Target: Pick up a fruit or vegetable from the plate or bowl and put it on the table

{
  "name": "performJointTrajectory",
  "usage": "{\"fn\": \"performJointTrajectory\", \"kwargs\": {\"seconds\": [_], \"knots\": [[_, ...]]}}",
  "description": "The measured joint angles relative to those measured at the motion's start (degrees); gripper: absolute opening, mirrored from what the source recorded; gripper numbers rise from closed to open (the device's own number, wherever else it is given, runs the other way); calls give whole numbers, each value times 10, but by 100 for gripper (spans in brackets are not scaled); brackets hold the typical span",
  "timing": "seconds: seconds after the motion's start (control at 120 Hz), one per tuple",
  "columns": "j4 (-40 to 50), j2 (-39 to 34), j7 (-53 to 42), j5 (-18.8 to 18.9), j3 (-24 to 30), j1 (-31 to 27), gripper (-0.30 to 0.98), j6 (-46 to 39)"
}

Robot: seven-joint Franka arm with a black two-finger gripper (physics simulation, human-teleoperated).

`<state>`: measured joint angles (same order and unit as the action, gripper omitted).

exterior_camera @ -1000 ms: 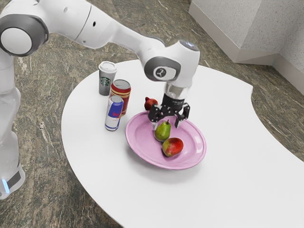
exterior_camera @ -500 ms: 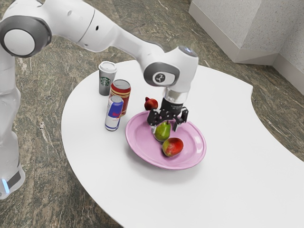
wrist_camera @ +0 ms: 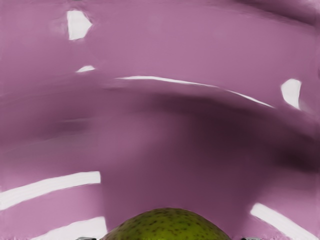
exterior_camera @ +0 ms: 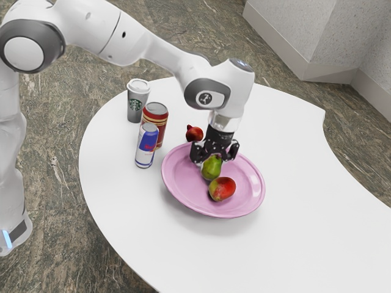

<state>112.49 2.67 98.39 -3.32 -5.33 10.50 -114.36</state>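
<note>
- Exterior view: Your gripper (exterior_camera: 212,160), pointed down over a pink plate (exterior_camera: 245,190), grasps a green pear (exterior_camera: 212,169), with one finger at each side of the fruit's upper part.
- Exterior view: The pear, your task's fruit, is within the plate's rim, its upper end partly hidden by the black fingers.
- Exterior view: A red and green mango (exterior_camera: 222,188) lies on the same plate, just beside the pear, on the side away from the pomegranate.
- Exterior view: A dark red pomegranate (exterior_camera: 195,134) rests on the white surface (exterior_camera: 293,238), just outside the plate's far rim and near your gripper.
- Exterior view: Three drinks stand upright on the surface toward the exterior view's left: a Red Bull can (exterior_camera: 146,146), a larger red and gold can (exterior_camera: 156,116) partly behind it, and a lidded Starbucks cup (exterior_camera: 137,102) farther back.
- Exterior view: Your white arm (exterior_camera: 131,39) reaches in from the upper left, above the stone-patterned floor (exterior_camera: 55,159).
- Wrist view: The pear's rounded, dark-speckled green skin appears close beneath your hand, against the glossy pink plate, where pale reflections curve around a broad, dark shadow.
</note>
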Motion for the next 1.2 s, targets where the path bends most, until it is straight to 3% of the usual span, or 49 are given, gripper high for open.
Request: {"fn": "performJointTrajectory", "kwargs": {"seconds": [0.167,0.275,0.35,0.492,0.592,0.783,1.033,1.2], "knots": [[-10,-29,-3,1,-1,3,28,9],[-82,-23,-9,1,-31,32,30,27],[-163,20,-15,0,-58,49,30,48],[-277,112,-33,-21,-75,-57,30,83],[-345,178,-46,-29,-76,-99,29,111],[-430,259,-67,-41,-73,-138,29,153],[-511,310,-90,-52,-70,-142,29,183],[-513,310,-106,-53,-71,-143,56,183]]}}
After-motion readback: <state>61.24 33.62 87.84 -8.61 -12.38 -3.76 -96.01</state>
